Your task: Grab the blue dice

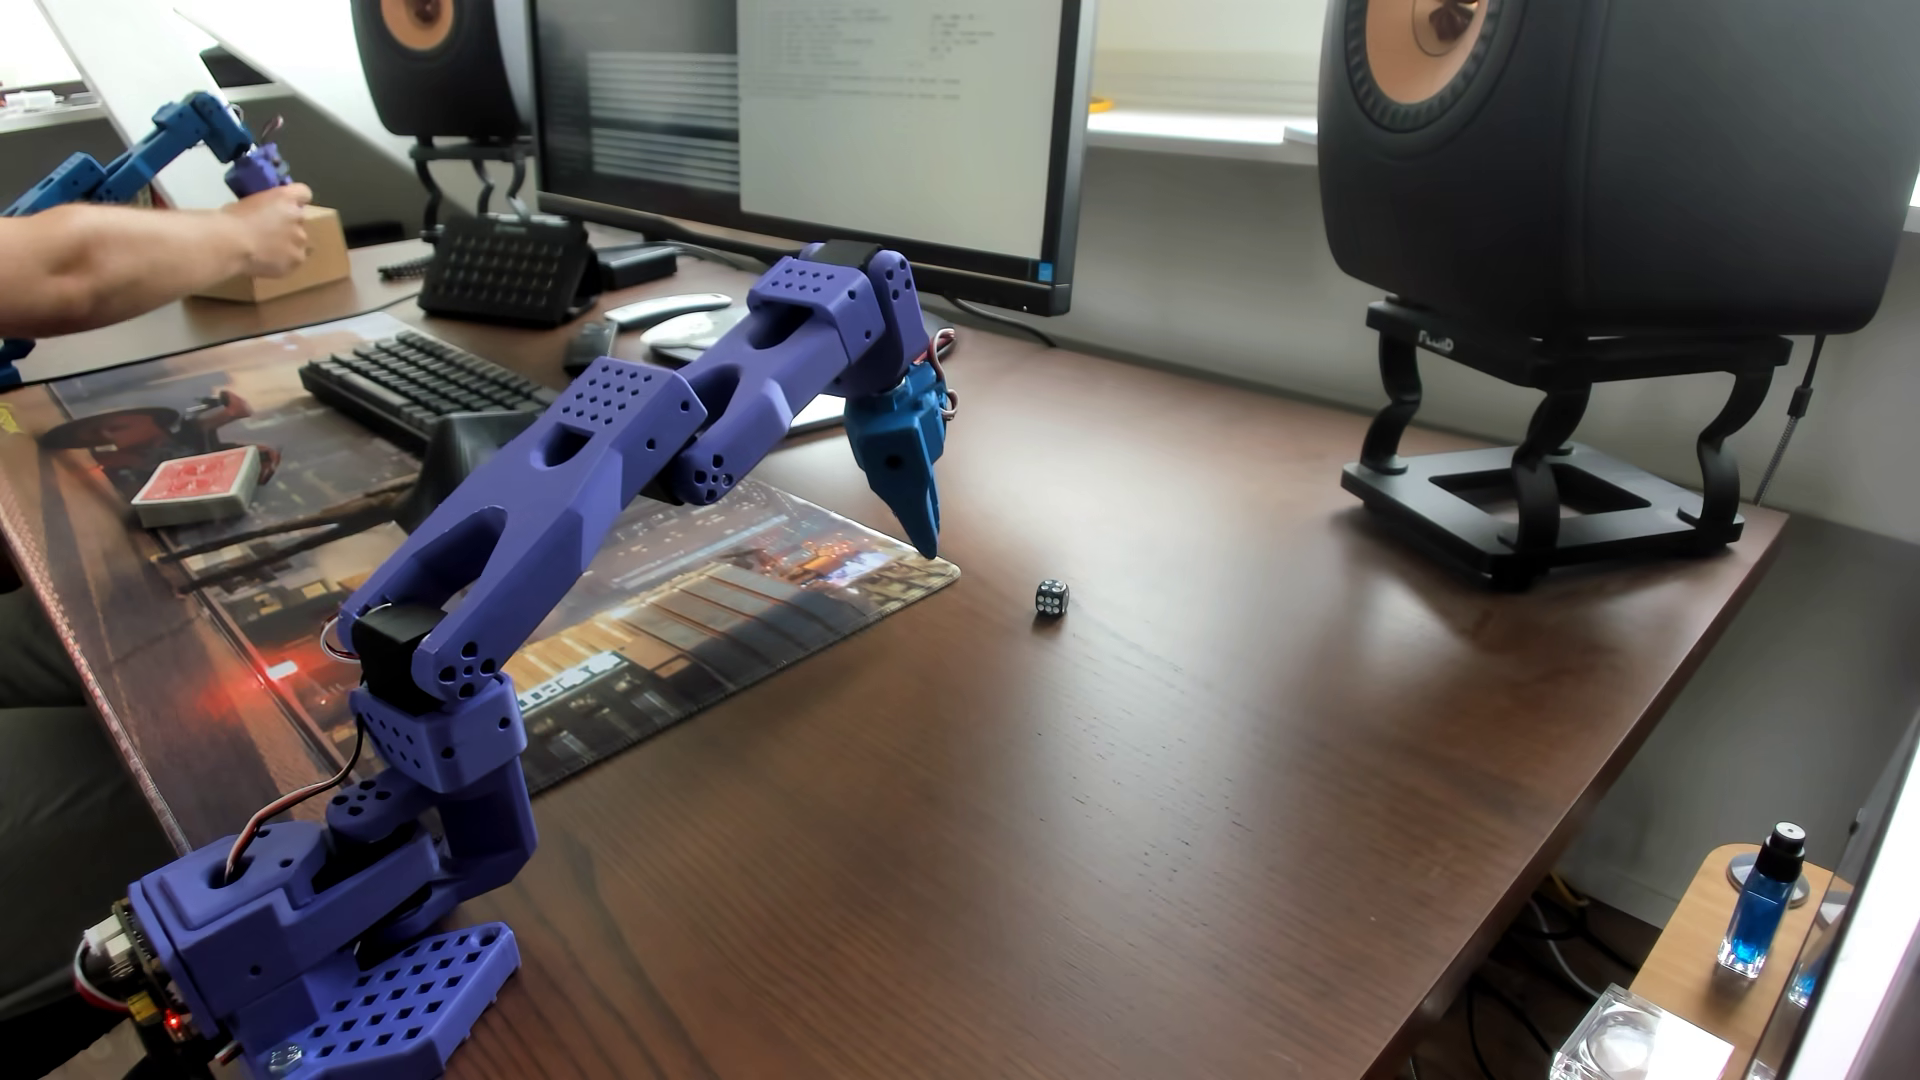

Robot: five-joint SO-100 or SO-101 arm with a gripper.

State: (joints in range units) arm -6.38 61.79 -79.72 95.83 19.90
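The purple arm reached from its base at the near left corner of the dark wooden table up and across toward the middle, with its wrist bent so that the blue gripper pointed steeply down. The jaws were pressed together into one narrow tip, clenched on nothing, and that tip hung just above the far right corner of the printed desk mat. The blue dice sat on bare wood to the right of the gripper and slightly nearer the camera, close to the mat's corner but apart from both mat and gripper, white pips showing on its faces. Farther left lay a red card deck on the mat and a black keyboard behind it. A monitor stood at the far side, flanked by a black speaker on a stand at the right. At the far left a person's hand gripped a second, blue arm. A small blue glass bottle stood off the table at the near right.
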